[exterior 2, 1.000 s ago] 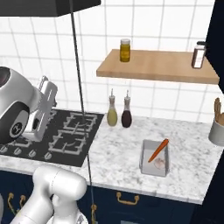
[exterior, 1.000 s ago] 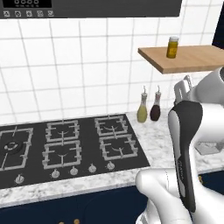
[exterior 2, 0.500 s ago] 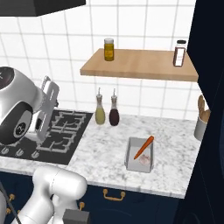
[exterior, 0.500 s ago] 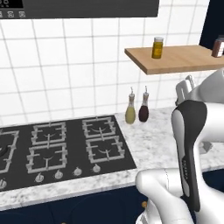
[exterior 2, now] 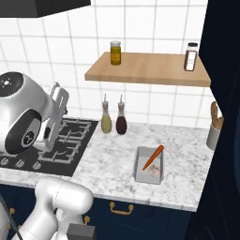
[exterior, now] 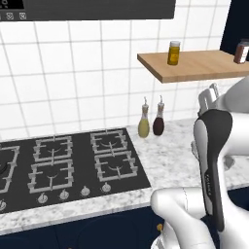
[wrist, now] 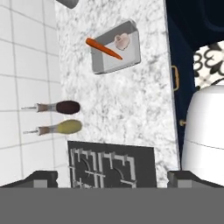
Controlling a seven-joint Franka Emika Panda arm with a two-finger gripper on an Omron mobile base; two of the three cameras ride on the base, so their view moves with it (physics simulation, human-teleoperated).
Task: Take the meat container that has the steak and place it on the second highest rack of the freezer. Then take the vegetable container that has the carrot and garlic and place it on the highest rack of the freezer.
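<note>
Tool (wrist: pixel 112 177) stands with jaws fully apart, holding and touching nothing, above the bench (wrist: pixel 131 109), while the vegetable container (exterior 2: pixel 149 165) with its carrot (exterior 2: pixel 153 157) rests well apart on the marble.

Grey tray (wrist: pixel 114 54) with carrot (wrist: pixel 103 48) and garlic (wrist: pixel 122 41) on marble counter (wrist: pixel 122 113); two bottles (wrist: pixel 61 117); hob (wrist: pixel 111 166).

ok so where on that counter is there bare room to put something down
Bare marble lies between the stove and the vegetable container, in front of the two bottles. More shows between the container and the utensil holder at the right end. It is crowded only at the wall behind, where the bottles stand, and in the container, which holds the carrot and the garlic.
</note>
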